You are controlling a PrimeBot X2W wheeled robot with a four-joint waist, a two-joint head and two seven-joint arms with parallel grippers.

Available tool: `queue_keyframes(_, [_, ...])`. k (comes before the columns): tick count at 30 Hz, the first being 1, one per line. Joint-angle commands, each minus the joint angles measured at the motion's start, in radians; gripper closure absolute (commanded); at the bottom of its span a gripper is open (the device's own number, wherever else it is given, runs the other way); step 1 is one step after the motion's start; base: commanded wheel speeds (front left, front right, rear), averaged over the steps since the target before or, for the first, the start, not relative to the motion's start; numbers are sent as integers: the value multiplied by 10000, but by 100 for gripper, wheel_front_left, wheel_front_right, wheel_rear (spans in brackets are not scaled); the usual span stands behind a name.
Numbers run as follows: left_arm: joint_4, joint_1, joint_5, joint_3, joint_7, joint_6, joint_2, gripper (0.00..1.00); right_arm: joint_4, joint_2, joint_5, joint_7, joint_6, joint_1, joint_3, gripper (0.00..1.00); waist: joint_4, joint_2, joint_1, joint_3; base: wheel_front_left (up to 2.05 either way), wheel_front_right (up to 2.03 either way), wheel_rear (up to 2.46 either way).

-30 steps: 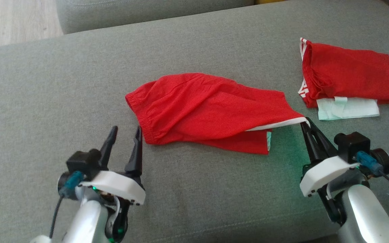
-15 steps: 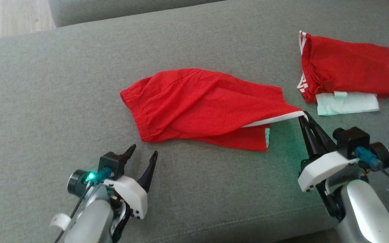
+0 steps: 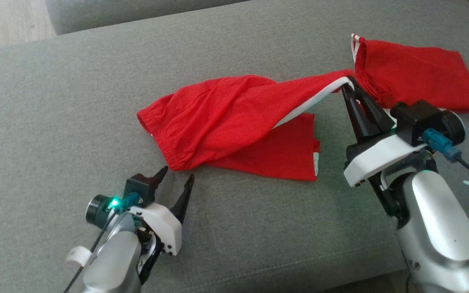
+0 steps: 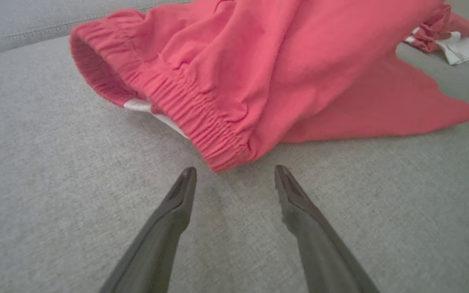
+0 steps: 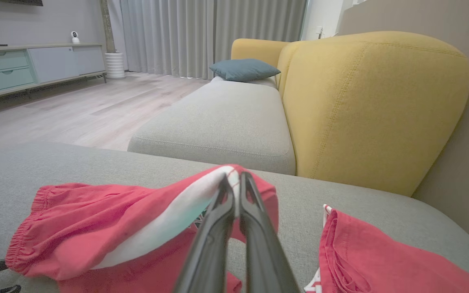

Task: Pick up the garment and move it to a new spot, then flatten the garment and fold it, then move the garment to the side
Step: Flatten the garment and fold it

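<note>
The garment [image 3: 226, 118] is a pair of red shorts with an elastic waistband and a white-trimmed hem, spread across the grey sofa seat [image 3: 55, 101]. My right gripper [image 3: 347, 82] is shut on the white hem corner and holds that leg lifted off the cushion; the right wrist view shows the fabric [image 5: 96, 228] pinched at my fingertips [image 5: 234, 181]. My left gripper [image 3: 177, 174] stands open just short of the waistband's near corner [image 4: 222, 156], which lies between and just beyond the fingers [image 4: 185, 183], not touching them.
A second red garment [image 3: 413, 73] lies folded at the far right of the seat, just behind my right gripper. Beyond the seat are another grey cushion [image 5: 218, 118], a yellow sofa arm [image 5: 373, 101] and wooden floor [image 5: 75, 110].
My right gripper rose and moved away from me with the hem, lifting the shorts' leg. My left gripper pulled back and lowered, then edged toward the waistband corner. The head camera shifted a little.
</note>
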Motion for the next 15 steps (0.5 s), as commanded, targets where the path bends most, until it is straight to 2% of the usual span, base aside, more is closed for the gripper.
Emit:
queue_keyframes(1, [-216, -412, 77, 177, -129, -11, 120, 0, -368, -109, 84, 43, 33, -348, 203, 100, 34, 0, 0, -4, 0, 0, 0])
queue_keyframes(15, [-535, -642, 256, 187, -134, 90, 5, 0, -963, -191, 404, 353, 33, -841, 143, 100, -22, 0, 0, 53, 0, 0, 0])
